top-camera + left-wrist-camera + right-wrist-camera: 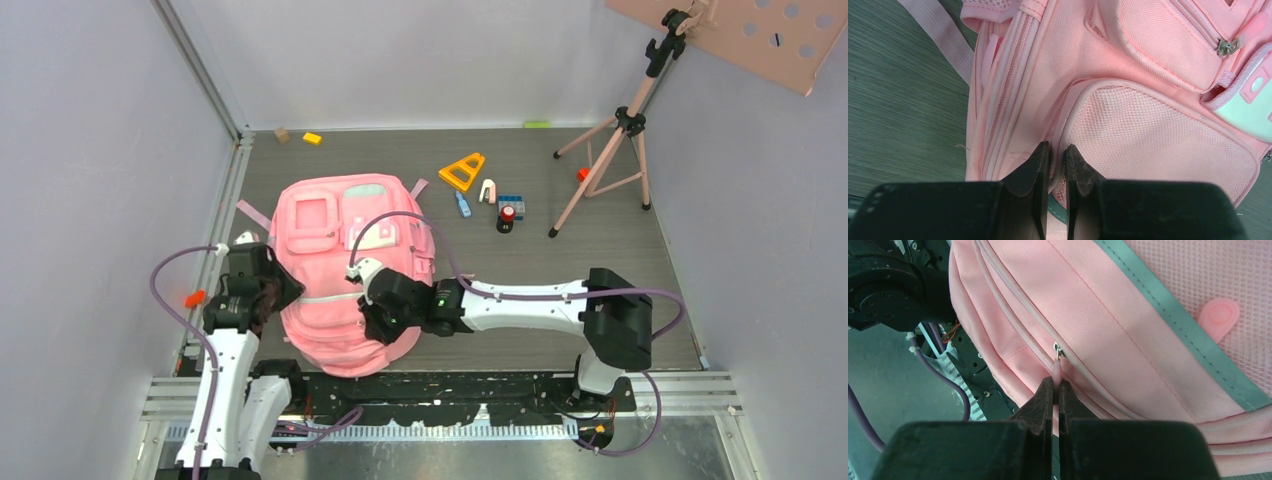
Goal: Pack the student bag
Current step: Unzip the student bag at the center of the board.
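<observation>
The pink student bag (340,260) lies flat on the table, front pockets up, its grey-green panel (1178,320) away from the arm bases. My left gripper (1056,150) is shut on the edge of the bag's mesh front pocket (1158,135) at the bag's left edge (262,290). My right gripper (1055,386) is shut on the pink zipper pull (1056,367) of the main compartment's zipper near the bag's top; it shows in the top view (375,315). The zipper line looks closed on both sides of the slider.
Loose items lie on the table at back right: an orange triangle (462,171), a white stapler (487,190), a blue pen (463,205), a blue block (511,203), a red-and-black cylinder (507,218). A pink tripod (610,150) stands at right. Small yellow block (312,138) at the back.
</observation>
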Controlling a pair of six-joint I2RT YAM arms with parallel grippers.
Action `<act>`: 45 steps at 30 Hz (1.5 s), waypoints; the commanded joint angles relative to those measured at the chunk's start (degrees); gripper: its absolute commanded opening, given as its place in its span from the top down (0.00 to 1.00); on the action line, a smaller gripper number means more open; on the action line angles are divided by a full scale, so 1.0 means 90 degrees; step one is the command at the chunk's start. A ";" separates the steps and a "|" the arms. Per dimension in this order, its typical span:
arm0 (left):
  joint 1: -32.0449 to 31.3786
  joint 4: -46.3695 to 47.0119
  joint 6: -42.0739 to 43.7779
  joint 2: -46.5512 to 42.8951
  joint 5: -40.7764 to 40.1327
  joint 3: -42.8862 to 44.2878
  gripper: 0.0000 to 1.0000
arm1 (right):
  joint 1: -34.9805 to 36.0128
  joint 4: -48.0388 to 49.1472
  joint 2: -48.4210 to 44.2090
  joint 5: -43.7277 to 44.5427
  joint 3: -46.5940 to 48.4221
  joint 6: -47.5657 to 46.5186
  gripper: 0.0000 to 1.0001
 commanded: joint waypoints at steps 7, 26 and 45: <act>-0.1710 0.0960 -0.1172 0.0151 -0.0202 -0.0398 1.00 | -0.0398 0.0428 -0.0111 0.1192 0.0416 0.0174 1.00; -0.3638 0.2251 -0.2491 0.1021 -0.1603 -0.0240 1.00 | -0.0557 -0.0170 -0.0821 0.0195 -0.0478 -0.0433 1.00; -0.3638 0.2126 -0.2684 0.0672 -0.1848 -0.0266 1.00 | 0.0046 0.0395 -0.0113 -0.0225 0.0208 -0.0341 1.00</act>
